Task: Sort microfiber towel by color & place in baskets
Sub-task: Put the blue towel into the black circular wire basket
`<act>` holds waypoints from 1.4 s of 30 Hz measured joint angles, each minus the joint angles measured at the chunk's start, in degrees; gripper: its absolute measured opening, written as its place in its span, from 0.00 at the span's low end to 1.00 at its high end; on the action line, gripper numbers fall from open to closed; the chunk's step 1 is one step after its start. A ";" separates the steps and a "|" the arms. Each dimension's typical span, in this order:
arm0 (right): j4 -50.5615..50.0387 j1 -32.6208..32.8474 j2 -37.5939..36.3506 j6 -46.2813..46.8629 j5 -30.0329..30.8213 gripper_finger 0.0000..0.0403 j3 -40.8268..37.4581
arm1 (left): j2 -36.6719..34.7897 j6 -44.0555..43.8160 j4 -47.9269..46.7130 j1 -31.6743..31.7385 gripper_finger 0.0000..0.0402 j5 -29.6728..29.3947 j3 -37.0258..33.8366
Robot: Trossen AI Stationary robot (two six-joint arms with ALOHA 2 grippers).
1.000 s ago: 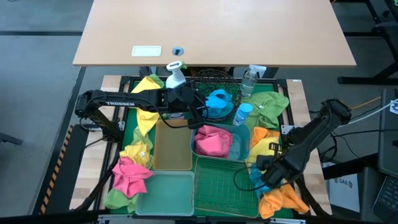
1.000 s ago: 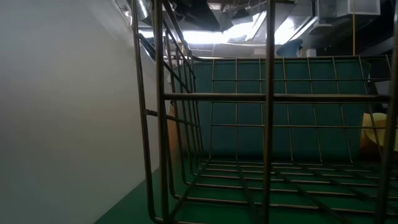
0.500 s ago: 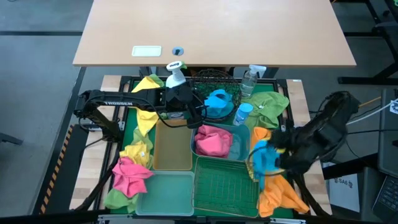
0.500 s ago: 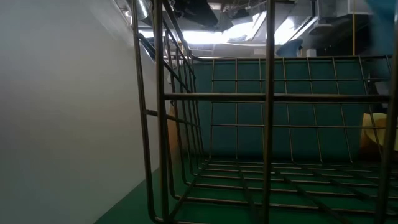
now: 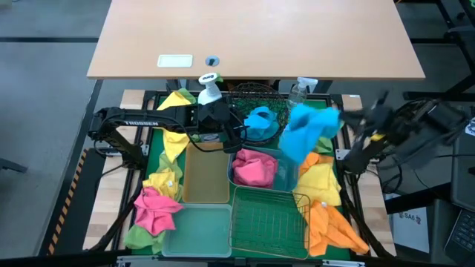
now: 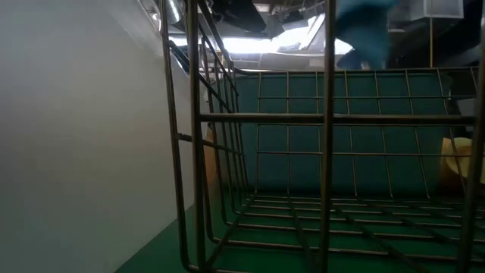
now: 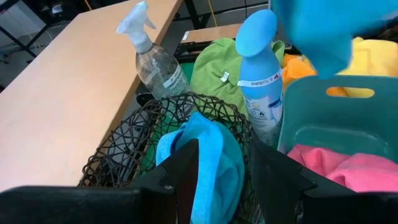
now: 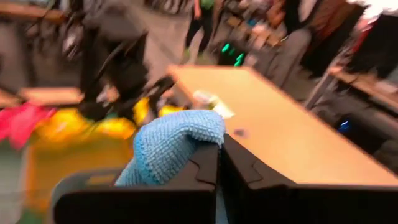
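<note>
Right now the right gripper [image 8: 219,163] has its dark fingers pinched tight on a fuzzy blue microfiber towel [image 5: 306,130], which hangs in the air above the teal plastic bin [image 5: 286,172] and just beside the blue-capped spray bottle [image 7: 260,78]. That bin holds a crumpled pink cloth [image 5: 252,167], so it is not the blue towel's home; the round black wire-mesh basket [image 7: 134,144] at the back, where another blue towel [image 7: 212,159] already lies, looks like the target. By my reading, the step in hand is the carry. The next move calls for swinging on past the bottles to hang over the mesh basket, then parting the fingers. The left gripper [image 7: 221,167] waits partly open and empty right at that basket's rim, which may crowd the drop.
</note>
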 joint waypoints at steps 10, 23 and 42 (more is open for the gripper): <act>0.06 -0.02 -0.11 -5.26 11.77 0.01 9.10 | 0.00 0.00 0.05 0.02 0.34 0.00 0.00; 4.40 -4.90 5.51 -5.41 8.74 0.00 9.20 | 0.00 0.00 0.05 0.01 0.34 0.00 0.00; 41.81 -51.31 14.74 -46.51 -50.59 0.00 9.18 | -0.01 0.15 0.02 0.02 0.34 0.00 -0.02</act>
